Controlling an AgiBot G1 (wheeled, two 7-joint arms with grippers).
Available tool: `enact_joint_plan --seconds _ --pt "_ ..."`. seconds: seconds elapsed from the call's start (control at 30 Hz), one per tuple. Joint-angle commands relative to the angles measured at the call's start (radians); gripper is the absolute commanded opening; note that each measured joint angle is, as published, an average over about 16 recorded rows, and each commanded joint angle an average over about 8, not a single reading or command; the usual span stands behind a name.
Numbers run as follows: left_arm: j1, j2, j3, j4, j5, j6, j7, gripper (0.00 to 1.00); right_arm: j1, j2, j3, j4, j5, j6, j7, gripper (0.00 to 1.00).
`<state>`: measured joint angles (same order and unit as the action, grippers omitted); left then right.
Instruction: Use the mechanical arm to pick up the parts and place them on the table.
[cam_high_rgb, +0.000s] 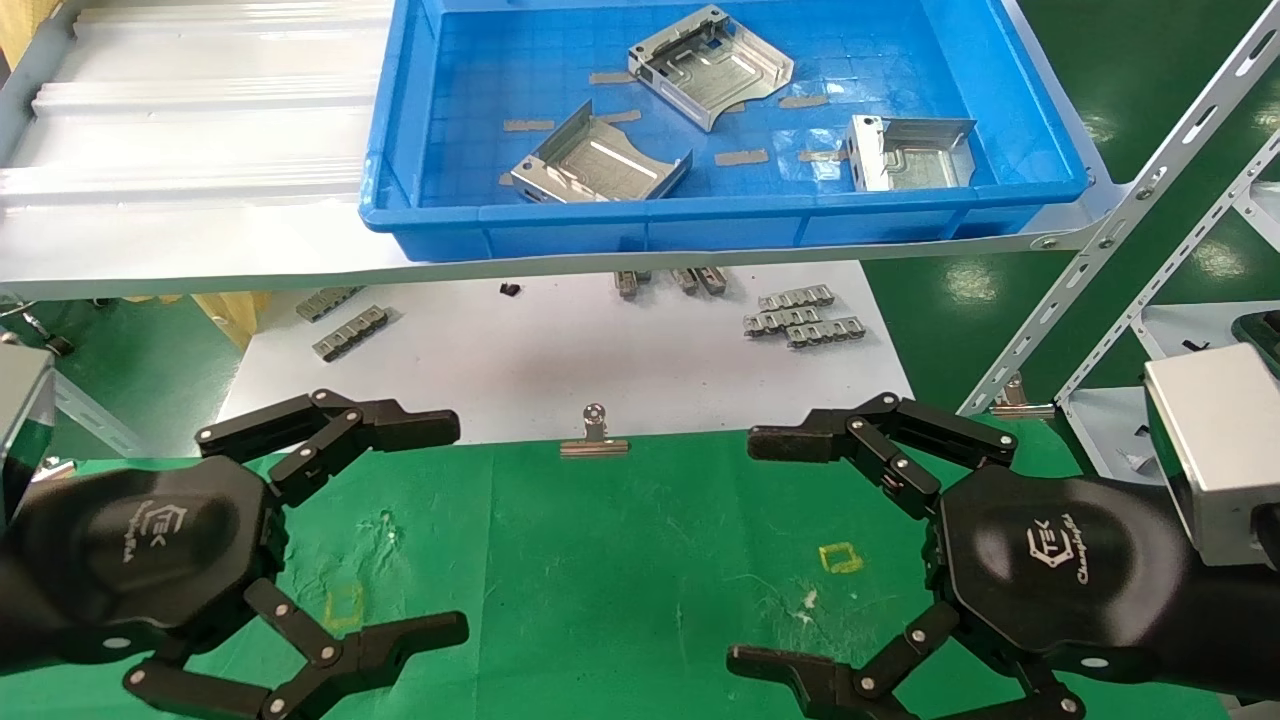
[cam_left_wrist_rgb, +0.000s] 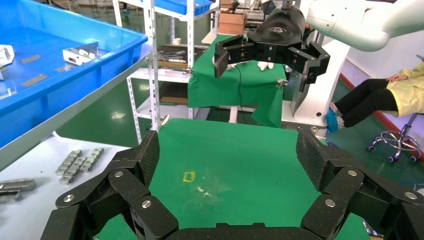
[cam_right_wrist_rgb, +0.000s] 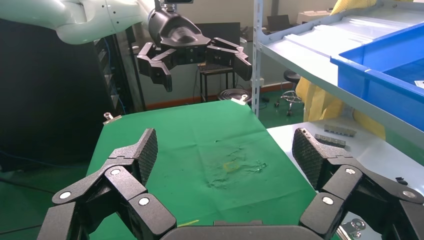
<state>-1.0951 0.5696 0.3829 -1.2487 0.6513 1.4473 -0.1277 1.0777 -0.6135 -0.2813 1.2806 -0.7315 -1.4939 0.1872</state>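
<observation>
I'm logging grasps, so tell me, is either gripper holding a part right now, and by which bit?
Nothing is held. The left gripper and right gripper hover open over the table; three parts lie in the blue bin.

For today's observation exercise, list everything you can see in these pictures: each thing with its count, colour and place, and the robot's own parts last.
parts: three, silvery, lying in the bin
bin: one, blue, on the shelf
tape strips: several, tan, on the bin floor
shelf: one, pale ribbed metal, above the board
board: one, white, under the shelf, behind the table
link strips: several, grey, scattered on the board
clips: several, silver, at the table's far edge and corners
table: one, green cloth with yellow marks
left end effector: one, black, open, over the table's left side
right end effector: one, black, open, over the table's right side
</observation>
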Motion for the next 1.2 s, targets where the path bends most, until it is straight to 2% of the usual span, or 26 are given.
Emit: enact_joint_plan --seconds 0.03,0.93,1.07,1.2 --pt "0.0 0.0 0.0 0.0 0.0 0.0 0.0 0.0 0.0 0.0 0.0 0.0 0.0 0.0 0.0 1.0" --pt "0.0 0.0 0.0 0.0 0.0 0.0 0.0 0.0 0.005 0.001 0.0 0.004 -0.003 0.0 -0.002 1.0" --pt "0.0 0.0 0.0 0.0 0.0 0.0 0.0 0.0 0.07 -0.017 -0.011 0.007 -0.056 0.03 0.005 1.0" --pt "0.0 0.0 0.0 0.0 0.0 0.0 0.0 0.0 0.212 -0.09 -0.042 -0.039 -0.161 0.119 0.04 1.0"
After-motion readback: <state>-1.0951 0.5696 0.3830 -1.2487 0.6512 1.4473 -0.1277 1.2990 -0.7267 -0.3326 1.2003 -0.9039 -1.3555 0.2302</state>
